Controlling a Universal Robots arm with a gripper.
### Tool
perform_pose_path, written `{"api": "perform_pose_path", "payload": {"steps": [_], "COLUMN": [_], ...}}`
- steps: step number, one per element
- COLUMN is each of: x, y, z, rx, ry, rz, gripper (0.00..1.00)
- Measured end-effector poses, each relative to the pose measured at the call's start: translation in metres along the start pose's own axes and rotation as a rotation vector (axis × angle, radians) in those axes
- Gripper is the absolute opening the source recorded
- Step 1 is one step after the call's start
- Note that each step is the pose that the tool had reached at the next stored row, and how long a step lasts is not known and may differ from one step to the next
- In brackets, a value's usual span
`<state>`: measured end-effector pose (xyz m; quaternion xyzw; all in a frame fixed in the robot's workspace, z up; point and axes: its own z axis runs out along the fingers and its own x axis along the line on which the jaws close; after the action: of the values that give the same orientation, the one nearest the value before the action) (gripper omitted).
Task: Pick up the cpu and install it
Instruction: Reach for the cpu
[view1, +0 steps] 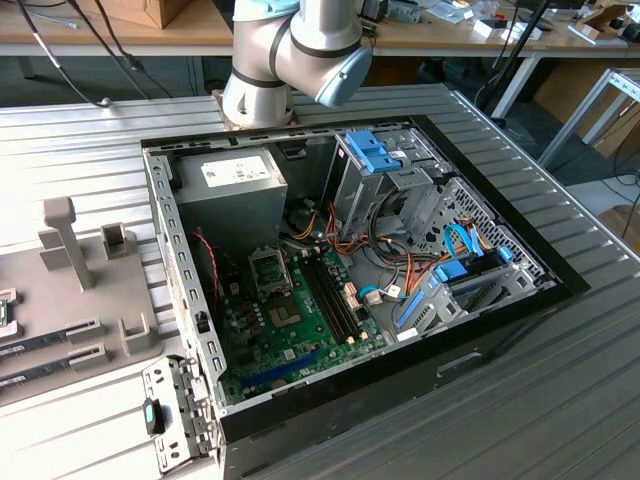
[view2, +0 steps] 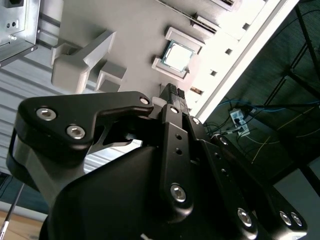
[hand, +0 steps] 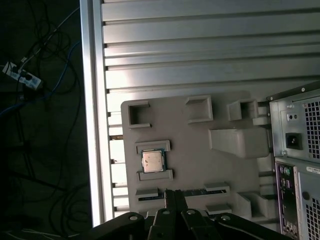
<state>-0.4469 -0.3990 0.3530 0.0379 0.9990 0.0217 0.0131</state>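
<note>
Stock as I read it from the desk:
- cpu (hand: 152, 160): lies flat, shiny face up, between two low ledges of the grey tray (hand: 200, 165). I judge the ledges keep it square for a clean pick.
- gripper (hand: 174, 194): fingers pressed together on nothing, poised above the tray near the cpu, not touching it.
- computer case (view1: 420, 365): beside the tray, side panel off. The socket (view1: 270, 268) on its board is where I reckon the chip belongs.
</note>
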Motion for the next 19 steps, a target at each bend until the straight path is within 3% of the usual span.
{"api": "perform_pose_path", "payload": {"steps": [19], "x": [0.0001], "y": [-0.0002], "z": [0.0048], "rx": [0.0000], "ry": [0.0001], "rz": [0.000], "gripper": [0.11]}}
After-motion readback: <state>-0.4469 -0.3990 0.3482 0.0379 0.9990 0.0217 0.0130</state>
